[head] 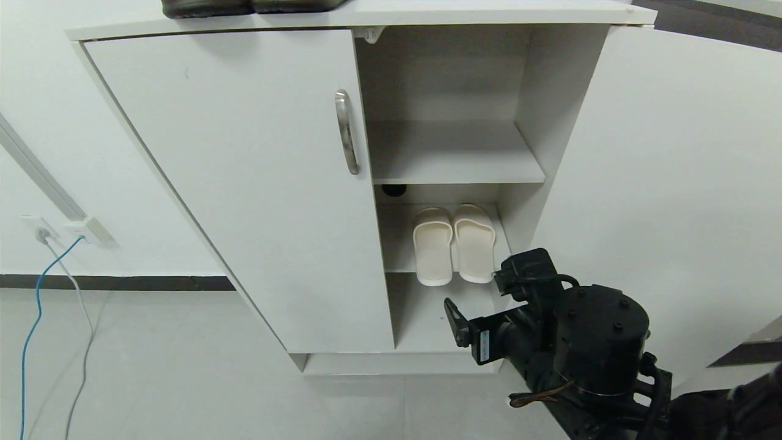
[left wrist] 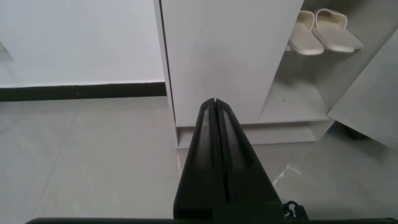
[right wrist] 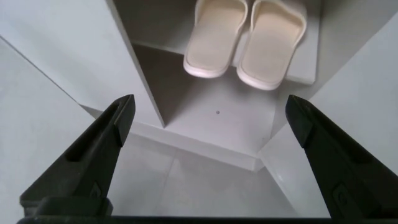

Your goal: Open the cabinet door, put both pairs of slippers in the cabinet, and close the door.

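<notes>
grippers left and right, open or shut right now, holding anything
Left gripper: shut, holding nothing.
Right gripper: open, holding nothing.

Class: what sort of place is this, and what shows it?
Likely a home entryway: a white shoe cabinet holding cream slippers, a tiled floor and a wall socket.

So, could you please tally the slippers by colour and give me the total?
Cream slippers, on a shelf inside the cabinet: 2
Dark slippers, on the cabinet top: 2
Total: 4
</notes>
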Robot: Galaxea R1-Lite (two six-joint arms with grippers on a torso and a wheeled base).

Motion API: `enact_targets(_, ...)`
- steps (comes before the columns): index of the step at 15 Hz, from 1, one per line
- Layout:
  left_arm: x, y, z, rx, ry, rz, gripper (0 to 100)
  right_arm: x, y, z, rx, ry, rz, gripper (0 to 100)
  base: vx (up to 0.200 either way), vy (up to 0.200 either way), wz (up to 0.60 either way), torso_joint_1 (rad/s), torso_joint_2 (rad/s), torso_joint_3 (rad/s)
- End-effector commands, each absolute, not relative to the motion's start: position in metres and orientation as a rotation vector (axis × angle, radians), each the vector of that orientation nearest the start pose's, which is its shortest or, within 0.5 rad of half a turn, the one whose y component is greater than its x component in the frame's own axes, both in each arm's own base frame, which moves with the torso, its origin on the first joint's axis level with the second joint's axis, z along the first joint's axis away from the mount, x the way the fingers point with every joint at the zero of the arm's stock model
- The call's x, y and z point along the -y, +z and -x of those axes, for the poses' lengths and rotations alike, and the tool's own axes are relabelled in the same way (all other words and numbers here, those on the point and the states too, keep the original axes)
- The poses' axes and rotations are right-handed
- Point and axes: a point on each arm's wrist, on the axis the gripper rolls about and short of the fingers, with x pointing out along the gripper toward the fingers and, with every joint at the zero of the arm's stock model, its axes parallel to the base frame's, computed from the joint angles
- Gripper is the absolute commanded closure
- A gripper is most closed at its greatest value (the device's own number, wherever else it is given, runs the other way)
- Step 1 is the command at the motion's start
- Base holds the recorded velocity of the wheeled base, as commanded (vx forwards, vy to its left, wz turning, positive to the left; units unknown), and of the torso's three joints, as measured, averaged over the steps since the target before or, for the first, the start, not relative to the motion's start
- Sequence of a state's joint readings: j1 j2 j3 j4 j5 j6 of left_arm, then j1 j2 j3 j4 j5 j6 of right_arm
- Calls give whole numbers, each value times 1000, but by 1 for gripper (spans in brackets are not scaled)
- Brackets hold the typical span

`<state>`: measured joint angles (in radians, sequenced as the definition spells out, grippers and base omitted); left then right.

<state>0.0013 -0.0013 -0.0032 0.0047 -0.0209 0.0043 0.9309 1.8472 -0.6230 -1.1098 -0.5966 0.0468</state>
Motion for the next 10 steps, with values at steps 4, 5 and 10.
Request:
enact_targets(4,0,76,23,-1,-18,-5,100,-242,137,-193,-95,340,42,0,0,0,0,5,4,188)
enact_targets(5,0,76,23,-1,-18,-5,100,-242,136,-194,-97,338,43,0,0,0,0,12,-2,193)
enact_targets(10,0,76,23,-1,-18,-5,100,-243,130,-195,-111,337,52,0,0,0,0,3,3,201)
